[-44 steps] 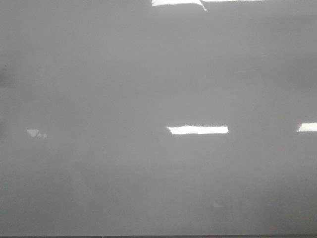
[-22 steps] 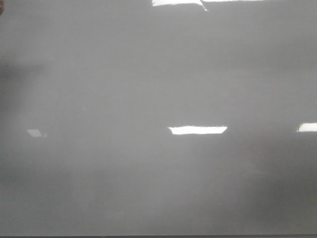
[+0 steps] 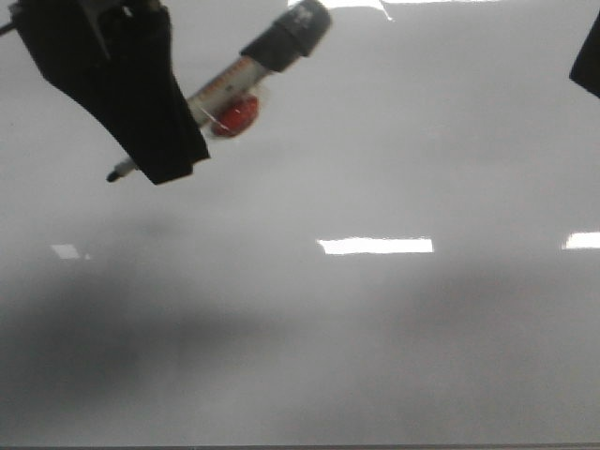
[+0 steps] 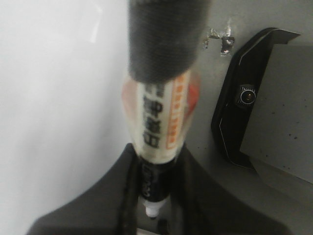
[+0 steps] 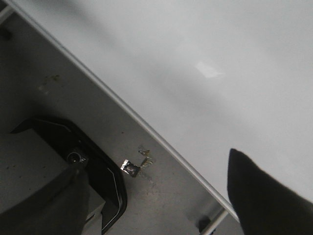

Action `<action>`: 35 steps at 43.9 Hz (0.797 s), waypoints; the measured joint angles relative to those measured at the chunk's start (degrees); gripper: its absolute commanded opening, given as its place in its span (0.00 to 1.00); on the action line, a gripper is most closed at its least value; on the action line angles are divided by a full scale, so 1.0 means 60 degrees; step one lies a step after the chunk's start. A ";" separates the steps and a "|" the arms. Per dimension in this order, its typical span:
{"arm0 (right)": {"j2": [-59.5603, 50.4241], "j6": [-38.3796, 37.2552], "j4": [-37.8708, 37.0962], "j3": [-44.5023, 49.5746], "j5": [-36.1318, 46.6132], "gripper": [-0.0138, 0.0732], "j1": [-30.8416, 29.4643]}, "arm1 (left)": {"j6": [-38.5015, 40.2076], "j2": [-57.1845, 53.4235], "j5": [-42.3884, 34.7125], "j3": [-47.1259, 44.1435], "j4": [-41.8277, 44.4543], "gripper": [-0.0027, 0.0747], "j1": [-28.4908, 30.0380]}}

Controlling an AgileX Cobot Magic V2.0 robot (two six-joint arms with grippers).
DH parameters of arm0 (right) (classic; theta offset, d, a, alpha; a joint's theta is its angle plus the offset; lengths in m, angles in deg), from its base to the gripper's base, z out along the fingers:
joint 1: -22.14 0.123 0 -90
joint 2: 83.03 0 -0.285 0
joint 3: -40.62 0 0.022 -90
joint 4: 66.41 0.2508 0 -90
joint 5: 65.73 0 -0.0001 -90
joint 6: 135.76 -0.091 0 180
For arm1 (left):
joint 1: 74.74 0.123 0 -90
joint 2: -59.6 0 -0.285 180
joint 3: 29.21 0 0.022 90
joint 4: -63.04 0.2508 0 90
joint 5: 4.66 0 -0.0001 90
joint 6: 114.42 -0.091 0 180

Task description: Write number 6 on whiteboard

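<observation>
Marker, clamped in my left gripper, slants over the whiteboard's upper-left area, tip low-left above the still blank surface, no 6 drawn; right gripper at the board's upper-right edge, closure indeterminable.

The left gripper, absent from the front view a second ago and seen only as a sliver at the top left corner half a second ago, has been brought in over the upper left of the whiteboard, with a marker clamped slantwise between its fingers. A dark corner of the right gripper has also been brought in at the right edge. Broad shadows have been cast across the lower left of the board.
</observation>
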State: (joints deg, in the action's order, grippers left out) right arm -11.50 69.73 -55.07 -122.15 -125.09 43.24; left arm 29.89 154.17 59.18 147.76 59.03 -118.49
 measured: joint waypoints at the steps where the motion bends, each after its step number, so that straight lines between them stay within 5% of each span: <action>1: -0.0003 0.0331 0.0158 0.0000 -0.0046 0.84 0.0082 | -0.0049 0.0046 -0.0030 0.0000 0.0000 0.01 -0.0200; 16: 0.0126 0.4561 0.3097 -0.0006 -0.0409 0.84 0.1047 | -0.0465 0.0134 -0.0284 0.0015 -0.0015 0.01 -0.1901; 25: 0.0359 0.5043 0.3395 -0.0021 -0.0430 0.82 0.1453 | -0.0480 0.0134 -0.0299 0.0015 -0.0015 0.01 -0.2015; 35: 0.0517 0.5065 0.3391 -0.0021 -0.0352 0.66 0.1476 | -0.0486 0.0134 -0.0320 0.0421 -0.0136 0.01 -0.2015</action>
State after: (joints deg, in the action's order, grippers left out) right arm -8.39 100.12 -34.72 -122.27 -127.20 52.10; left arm 26.97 154.97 57.26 150.29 58.21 -130.58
